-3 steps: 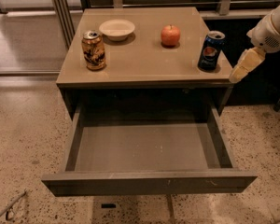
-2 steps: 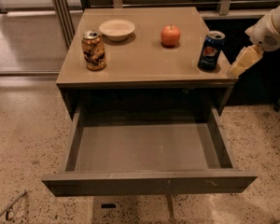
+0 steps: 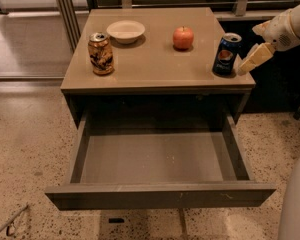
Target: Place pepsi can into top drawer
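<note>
Saw the gripper closer in than a second before. Had slid a little toward 10 o'clock, ending just beside the can at its 3 o'clock, perhaps touching its wall. Was still open.

Noted no shift in the can: stood upright as before, at about 4 o'clock on the table, near the right edge and close to the front. Judged this an approach for a grasp, not yet a hold. Left lifting and carrying undone. Found the drawer pulled well out at 6 o'clock, with a bare floor, ready to receive.

Made out a small dark blue body on the can, with a silver top and a round red-white-blue logo facing front. Told it easily from the gold can at 9 o'clock. Found bowl and apple undisturbed toward 12 o'clock.
</note>
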`<action>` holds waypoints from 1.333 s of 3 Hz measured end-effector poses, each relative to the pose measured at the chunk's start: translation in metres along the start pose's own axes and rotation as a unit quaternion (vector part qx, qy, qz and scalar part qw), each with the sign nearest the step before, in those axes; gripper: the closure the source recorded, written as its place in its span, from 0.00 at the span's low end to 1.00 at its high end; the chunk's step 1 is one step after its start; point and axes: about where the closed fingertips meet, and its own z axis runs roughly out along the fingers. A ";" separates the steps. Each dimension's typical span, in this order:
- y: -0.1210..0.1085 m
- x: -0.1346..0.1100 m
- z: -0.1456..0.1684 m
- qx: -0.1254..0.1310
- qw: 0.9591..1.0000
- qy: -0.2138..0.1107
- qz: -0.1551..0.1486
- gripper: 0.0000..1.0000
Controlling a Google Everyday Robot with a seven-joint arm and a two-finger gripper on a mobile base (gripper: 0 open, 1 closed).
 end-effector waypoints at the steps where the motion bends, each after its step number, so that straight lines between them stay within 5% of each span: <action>1: 0.000 -0.014 0.008 -0.024 0.999 -0.030 -0.020 0.00; 4: 0.014 -0.034 0.034 -0.078 0.994 -0.053 -0.048 0.00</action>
